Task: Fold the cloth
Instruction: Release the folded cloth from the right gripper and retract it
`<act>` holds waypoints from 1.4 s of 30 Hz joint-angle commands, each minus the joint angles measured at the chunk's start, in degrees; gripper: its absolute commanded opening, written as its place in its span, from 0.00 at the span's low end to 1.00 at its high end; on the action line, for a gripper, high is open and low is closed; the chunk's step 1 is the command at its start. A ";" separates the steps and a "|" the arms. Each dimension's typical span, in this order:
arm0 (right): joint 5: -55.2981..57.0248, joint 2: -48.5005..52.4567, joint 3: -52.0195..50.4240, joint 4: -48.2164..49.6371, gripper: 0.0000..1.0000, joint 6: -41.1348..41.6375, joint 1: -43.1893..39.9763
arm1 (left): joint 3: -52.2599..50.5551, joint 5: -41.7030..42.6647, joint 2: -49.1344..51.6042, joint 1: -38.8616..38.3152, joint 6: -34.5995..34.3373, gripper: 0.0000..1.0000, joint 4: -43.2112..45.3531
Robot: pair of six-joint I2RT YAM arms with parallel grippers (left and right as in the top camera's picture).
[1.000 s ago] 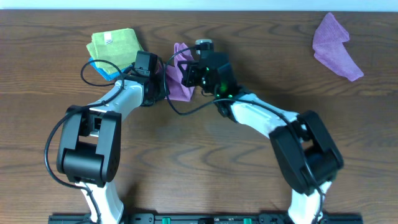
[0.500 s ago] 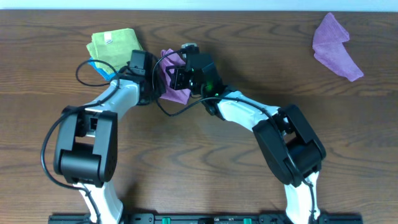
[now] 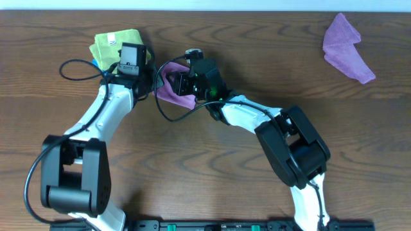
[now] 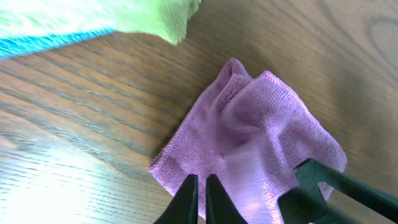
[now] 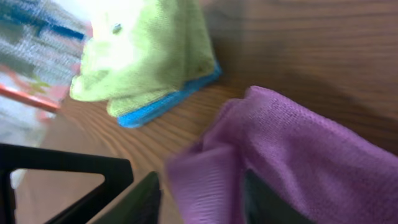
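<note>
The pinkish-purple cloth (image 3: 168,92) lies bunched and partly doubled over on the wooden table, between my two grippers. It also shows in the left wrist view (image 4: 249,137) and the right wrist view (image 5: 311,143). My left gripper (image 3: 151,83) is at its left edge. In the left wrist view its fingers (image 4: 200,186) are shut, tips over the cloth's lower-left edge, and I see no cloth between them. My right gripper (image 3: 182,82) is on the cloth's right side. Its fingers (image 5: 202,199) are spread, with a blurred fold of cloth between them.
A lime-green cloth with a white label (image 3: 109,43) lies on a blue cloth (image 3: 96,64) just left of the grippers; both also show in the right wrist view (image 5: 143,56). A lavender cloth (image 3: 347,48) lies at the far right.
Both grippers and the cloth have shifted left toward the green cloth. The cloth's right part has come over to the left. The left arm has swung outward.
</note>
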 commanded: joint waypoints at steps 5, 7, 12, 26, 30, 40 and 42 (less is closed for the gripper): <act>-6.58 0.72 0.90 0.90 0.54 -0.26 0.70 | 1.36 -2.64 -3.15 2.16 1.44 0.09 -0.87; -7.08 0.59 0.90 0.87 0.66 -0.26 0.63 | 1.36 -2.64 -3.45 2.62 1.42 0.10 -1.25; -7.04 -0.85 0.90 -0.33 0.96 -1.22 -1.14 | 1.36 -2.62 -4.66 3.85 1.44 0.20 -2.19; -5.90 -19.37 0.90 -28.59 0.99 -16.48 -9.44 | 1.36 1.64 -9.51 5.03 1.16 0.87 -8.92; -3.65 -26.84 0.87 -40.59 0.99 -23.23 -11.37 | 1.36 4.31 -9.86 5.03 0.70 0.92 -10.29; 0.26 -48.06 -7.13 -64.13 0.99 -32.89 -18.73 | 1.20 9.66 -9.53 5.03 -3.17 0.98 -11.34; 0.26 -54.45 -13.09 -64.02 0.99 -32.76 -20.76 | 1.03 11.26 -8.92 4.96 -3.78 0.98 -11.43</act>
